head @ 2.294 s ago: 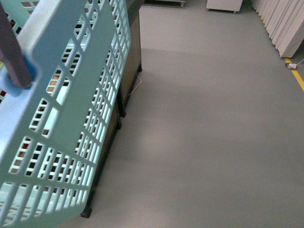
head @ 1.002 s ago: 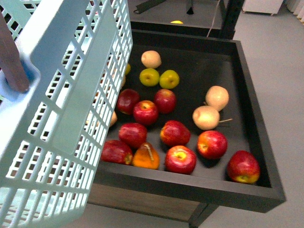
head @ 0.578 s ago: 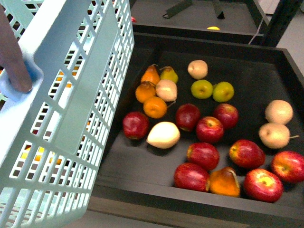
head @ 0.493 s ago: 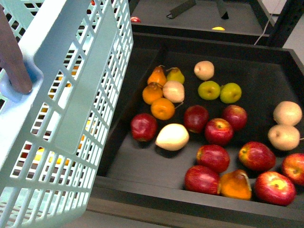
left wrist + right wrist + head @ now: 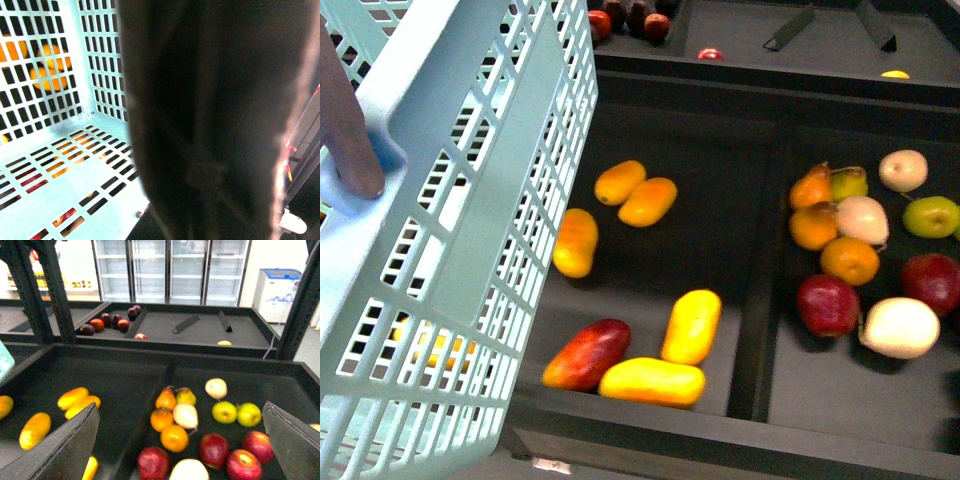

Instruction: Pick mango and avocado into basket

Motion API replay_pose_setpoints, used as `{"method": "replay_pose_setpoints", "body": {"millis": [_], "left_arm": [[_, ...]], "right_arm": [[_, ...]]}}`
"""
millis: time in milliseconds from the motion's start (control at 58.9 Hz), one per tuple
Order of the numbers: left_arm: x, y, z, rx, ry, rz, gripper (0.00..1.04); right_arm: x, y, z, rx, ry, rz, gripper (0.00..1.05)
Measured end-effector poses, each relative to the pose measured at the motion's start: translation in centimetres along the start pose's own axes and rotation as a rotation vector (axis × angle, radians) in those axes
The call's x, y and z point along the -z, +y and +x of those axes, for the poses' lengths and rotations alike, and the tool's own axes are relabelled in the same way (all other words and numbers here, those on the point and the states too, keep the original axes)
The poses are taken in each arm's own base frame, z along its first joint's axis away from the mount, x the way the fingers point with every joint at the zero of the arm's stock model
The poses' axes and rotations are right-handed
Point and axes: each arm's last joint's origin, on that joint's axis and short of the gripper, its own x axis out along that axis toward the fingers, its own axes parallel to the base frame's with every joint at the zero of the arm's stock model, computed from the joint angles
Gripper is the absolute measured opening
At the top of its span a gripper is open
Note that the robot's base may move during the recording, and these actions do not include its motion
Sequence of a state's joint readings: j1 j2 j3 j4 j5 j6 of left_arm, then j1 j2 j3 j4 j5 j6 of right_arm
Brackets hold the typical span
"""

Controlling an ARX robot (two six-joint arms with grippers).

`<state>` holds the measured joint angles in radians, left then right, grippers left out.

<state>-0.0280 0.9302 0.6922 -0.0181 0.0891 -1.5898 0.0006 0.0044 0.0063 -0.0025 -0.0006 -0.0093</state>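
Yellow mangoes [image 5: 691,326] have come into sight just beside the basket [image 5: 420,50], while the red apples [image 5: 828,304] have drifted further from it, several gone.

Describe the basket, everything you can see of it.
The basket is light turquoise plastic with slotted walls and base, filling the left of the front view, tilted, its wall covering the tray's left edge. A brown handle joins its rim at a blue pivot. Left wrist view: nothing lies on the visible base; orange fruit show through the slots. The left gripper holds it.
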Motion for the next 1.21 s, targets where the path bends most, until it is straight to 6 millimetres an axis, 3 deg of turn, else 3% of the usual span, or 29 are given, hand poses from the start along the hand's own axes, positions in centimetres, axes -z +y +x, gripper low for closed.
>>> {"method": "replay_pose_setpoints", "body": {"millis": [1206], "left_arm": [[-0.28,0.02,0.03,-0.002,-0.037,0.008,0.05]], "right_arm": [[0.02,0.0,0.0,-0.006,0.001,0.0,0.97]]}}
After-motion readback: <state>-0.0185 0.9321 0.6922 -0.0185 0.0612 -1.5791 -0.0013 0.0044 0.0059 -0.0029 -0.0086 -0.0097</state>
